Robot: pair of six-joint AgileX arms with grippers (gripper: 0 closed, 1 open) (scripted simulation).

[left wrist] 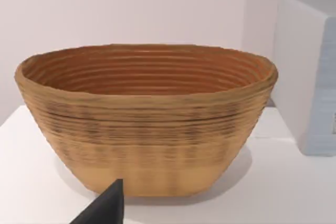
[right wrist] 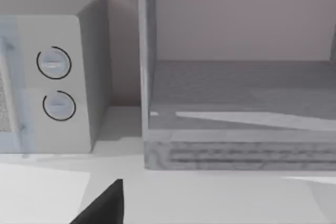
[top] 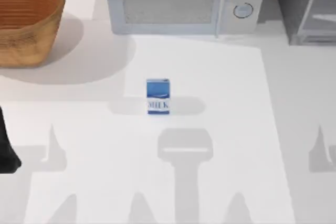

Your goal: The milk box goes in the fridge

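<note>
1. Jaws of the left arm (top: 8,153), parked at the table's (top: 220,129) left edge, cannot be judged spread or pressed together.
2. A woven basket (top: 26,19) is seen far left.
3. Mid-table, the milk box (top: 157,96) stands upright (untouched).
4. The microwave (top: 184,1) sits behind it, the fridge (top: 307,6) far right.

Blue-and-white milk box (top: 157,96) upright at table centre, dark grey fridge (top: 307,9) at two o'clock, well apart
</note>
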